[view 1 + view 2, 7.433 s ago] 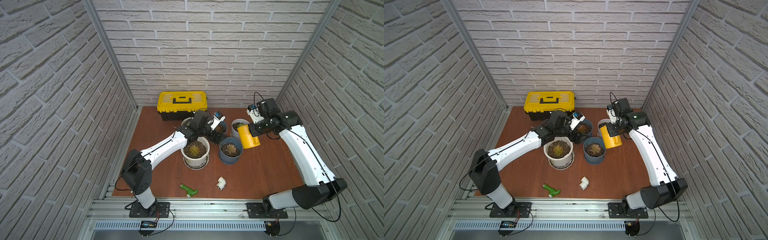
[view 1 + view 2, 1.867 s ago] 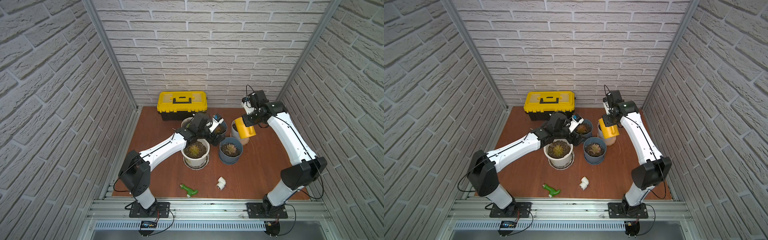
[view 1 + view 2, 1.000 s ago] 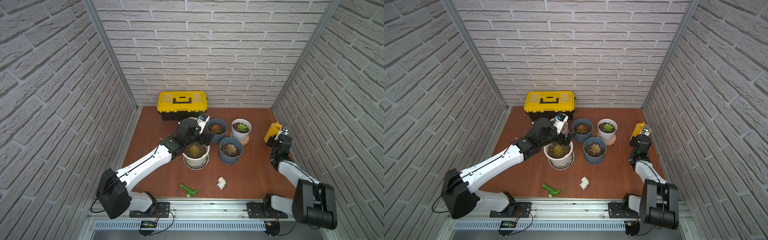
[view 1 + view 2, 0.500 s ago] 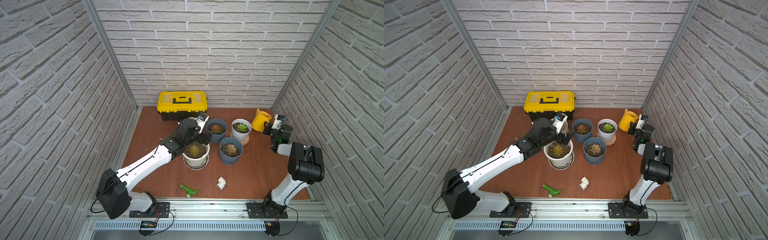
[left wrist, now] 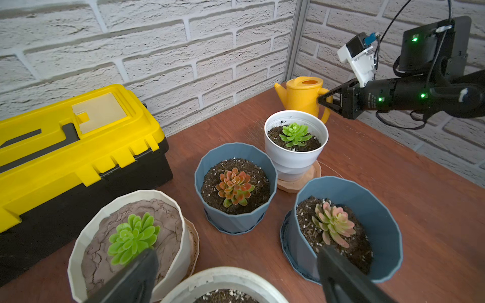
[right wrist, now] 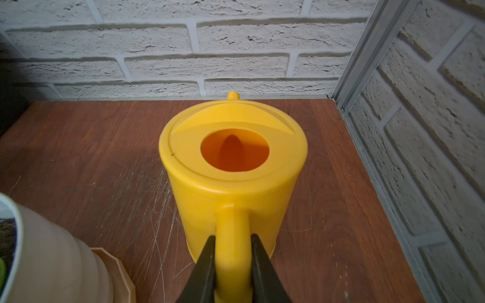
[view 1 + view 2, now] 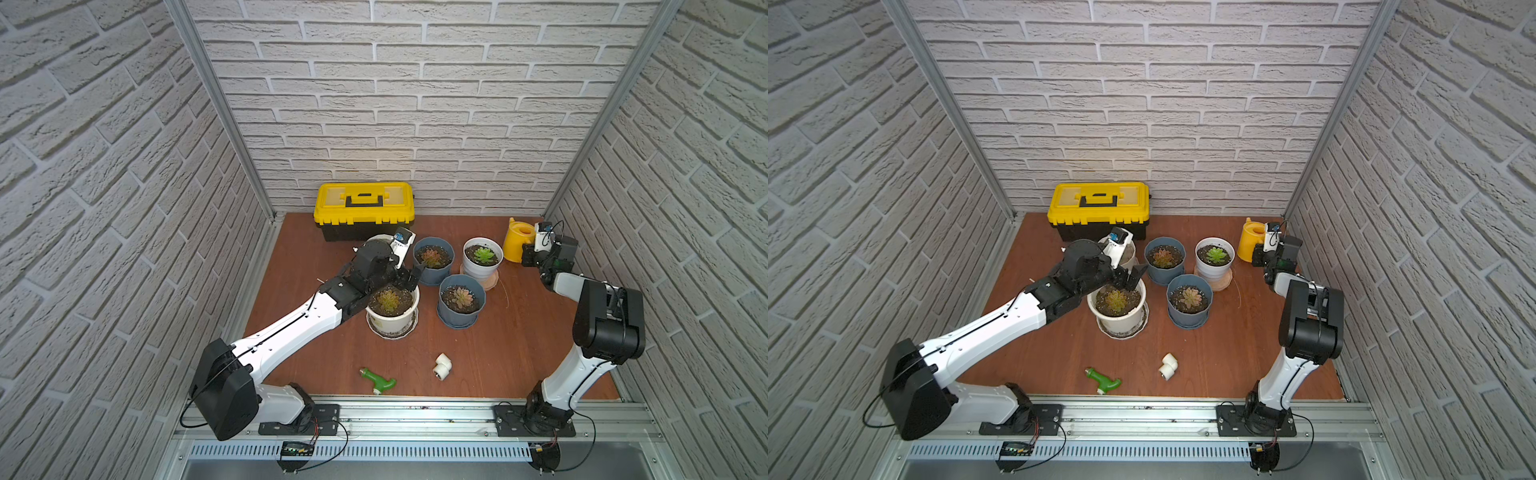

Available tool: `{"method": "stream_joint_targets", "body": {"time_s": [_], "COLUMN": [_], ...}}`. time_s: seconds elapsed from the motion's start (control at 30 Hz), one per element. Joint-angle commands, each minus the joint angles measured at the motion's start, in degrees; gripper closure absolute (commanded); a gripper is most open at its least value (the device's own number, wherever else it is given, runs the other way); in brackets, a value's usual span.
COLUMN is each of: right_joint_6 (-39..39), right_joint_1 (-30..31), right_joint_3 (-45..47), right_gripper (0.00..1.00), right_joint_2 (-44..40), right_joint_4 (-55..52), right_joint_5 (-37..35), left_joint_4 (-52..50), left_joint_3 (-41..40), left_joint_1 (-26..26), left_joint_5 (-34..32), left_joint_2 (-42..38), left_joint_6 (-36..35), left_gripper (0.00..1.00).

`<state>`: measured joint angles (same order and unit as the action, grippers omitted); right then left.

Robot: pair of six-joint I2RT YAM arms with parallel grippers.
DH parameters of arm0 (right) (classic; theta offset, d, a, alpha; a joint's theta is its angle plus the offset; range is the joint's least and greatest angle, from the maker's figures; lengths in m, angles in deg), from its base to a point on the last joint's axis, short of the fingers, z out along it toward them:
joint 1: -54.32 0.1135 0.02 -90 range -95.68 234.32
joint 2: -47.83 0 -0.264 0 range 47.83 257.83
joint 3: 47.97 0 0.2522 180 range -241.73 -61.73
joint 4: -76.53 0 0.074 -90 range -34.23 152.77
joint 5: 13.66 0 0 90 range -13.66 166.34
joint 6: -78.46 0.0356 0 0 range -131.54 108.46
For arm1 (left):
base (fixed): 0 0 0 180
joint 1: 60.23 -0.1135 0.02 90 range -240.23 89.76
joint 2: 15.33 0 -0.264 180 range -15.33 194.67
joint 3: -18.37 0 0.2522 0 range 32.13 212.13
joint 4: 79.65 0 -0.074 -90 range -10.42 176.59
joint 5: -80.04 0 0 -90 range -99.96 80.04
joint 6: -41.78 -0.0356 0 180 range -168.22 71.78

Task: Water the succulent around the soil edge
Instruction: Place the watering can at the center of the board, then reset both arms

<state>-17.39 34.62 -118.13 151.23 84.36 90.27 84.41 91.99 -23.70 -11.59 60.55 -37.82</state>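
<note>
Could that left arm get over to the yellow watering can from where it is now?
Probably not easily: the watering can stands in the far corner beyond the white pot, and the right pincer straddles its handle.

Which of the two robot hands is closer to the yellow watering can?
Right. The right gripper sits at the watering can, fingers on either side of its handle. The left gripper hovers open over a white pot, far from the can.
</note>
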Motion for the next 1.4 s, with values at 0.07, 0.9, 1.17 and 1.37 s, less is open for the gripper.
{"method": "stream_joint_targets", "body": {"time_s": [0.07,0.9,1.17,1.37], "right_joint_6": [-2.4,6.2,10.4,8.9], "right_joint_1": [0.2,12.7,13.0,13.5], "right_joint_3": [3.5,47.1,49.5,44.5], "right_gripper": [0.58,0.01,0.00,0.01], "right_joint_2": [-2.8,-41.0,-21.1,-12.6], "right_joint_4": [-4.6,23.3,50.8,51.7], "right_joint_5": [-0.9,-11.3,-11.0,-5.5], "left_joint_4": [2.1,3.7,9.2,18.3], "left_joint_3": [-1.1,-11.1,-16.4,-23.6], "left_joint_1": [-0.3,-1.0,-1.8,-4.2], "left_joint_5": [-0.8,-8.0,-15.5,-24.4], "left_joint_2": [-3.4,-10.8,-14.1,-17.5], "left_joint_6": [0.1,2.6,2.2,0.5], "left_gripper": [0.02,0.02,0.02,0.02]}}
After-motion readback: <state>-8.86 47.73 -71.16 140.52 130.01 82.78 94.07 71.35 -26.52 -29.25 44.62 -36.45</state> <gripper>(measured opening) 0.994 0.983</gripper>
